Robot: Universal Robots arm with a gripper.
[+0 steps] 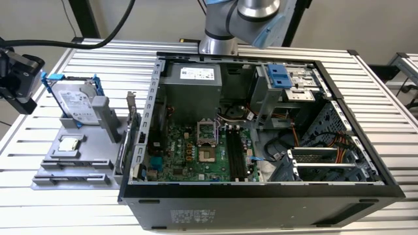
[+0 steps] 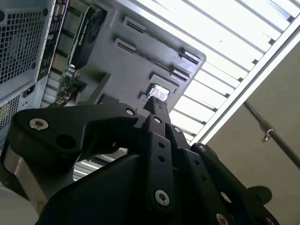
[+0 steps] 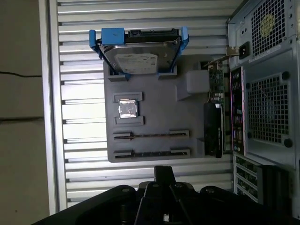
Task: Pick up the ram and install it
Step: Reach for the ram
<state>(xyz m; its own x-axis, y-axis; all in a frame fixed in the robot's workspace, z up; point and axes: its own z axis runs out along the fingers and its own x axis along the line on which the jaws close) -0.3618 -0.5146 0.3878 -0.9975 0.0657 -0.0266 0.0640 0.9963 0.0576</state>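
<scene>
- The gripper [image 3: 164, 174] hangs near the edge of the grey tray [image 3: 154, 108]. It is clenched.
- The ram [image 3: 151, 135] shows in the first wrist view as a thin dark strip, edge-on in one long slot of the tray.
- A second strip [image 3: 151, 153] sits in the neighbouring slot, closer to the gripper.
- Neither strip touches the gripper.
- The hard drive [image 3: 137, 58] stands at the tray's far end.

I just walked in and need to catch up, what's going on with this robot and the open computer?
A robot arm is working beside an open computer case. Its gripper hangs at the exterior view's left, apart from a gray tray that holds a hard drive and a processor chip. Two thin dark strips stand edge-on in the tray's long slots, possibly the ram.
</scene>
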